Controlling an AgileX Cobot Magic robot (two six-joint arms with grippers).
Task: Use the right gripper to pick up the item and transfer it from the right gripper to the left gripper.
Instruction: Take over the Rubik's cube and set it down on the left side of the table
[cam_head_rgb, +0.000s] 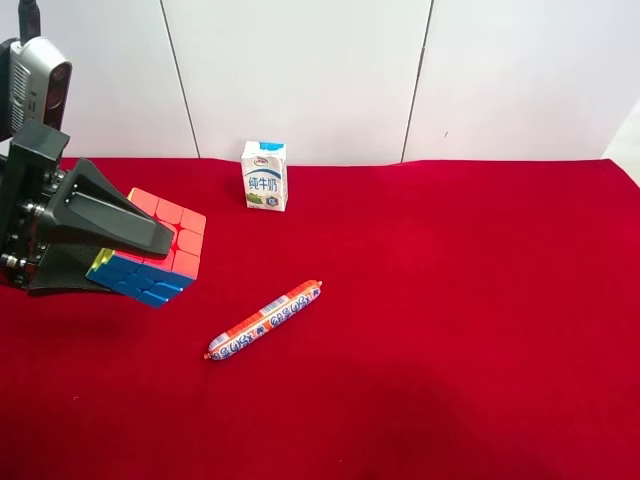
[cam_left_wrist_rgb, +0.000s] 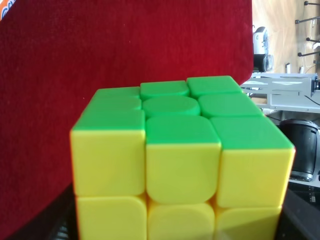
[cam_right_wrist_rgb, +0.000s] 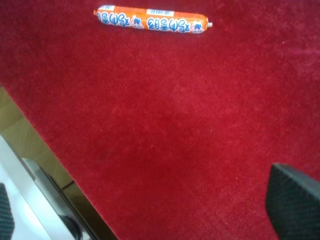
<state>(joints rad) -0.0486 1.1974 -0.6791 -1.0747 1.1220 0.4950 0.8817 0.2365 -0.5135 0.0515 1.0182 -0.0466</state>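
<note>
The puzzle cube (cam_head_rgb: 165, 250), showing pink-red and blue faces, is held above the red cloth at the exterior high view's left. The left gripper (cam_head_rgb: 150, 262), a black claw with a white-grey camera box on top, is shut on it. In the left wrist view the cube (cam_left_wrist_rgb: 180, 160) fills the picture with green and yellow faces, and dark finger edges (cam_left_wrist_rgb: 302, 215) show at the bottom corners. The right gripper (cam_right_wrist_rgb: 150, 210) is out of the exterior high view. Its wrist view shows one black fingertip (cam_right_wrist_rgb: 295, 200) over bare cloth, the fingers wide apart and nothing between them.
A white-and-blue milk carton (cam_head_rgb: 265, 175) stands at the back of the red cloth (cam_head_rgb: 450, 300). An orange-red sausage stick (cam_head_rgb: 266, 320) lies mid-table and also shows in the right wrist view (cam_right_wrist_rgb: 151, 19). The cloth's edge (cam_right_wrist_rgb: 55, 150) is near the right gripper.
</note>
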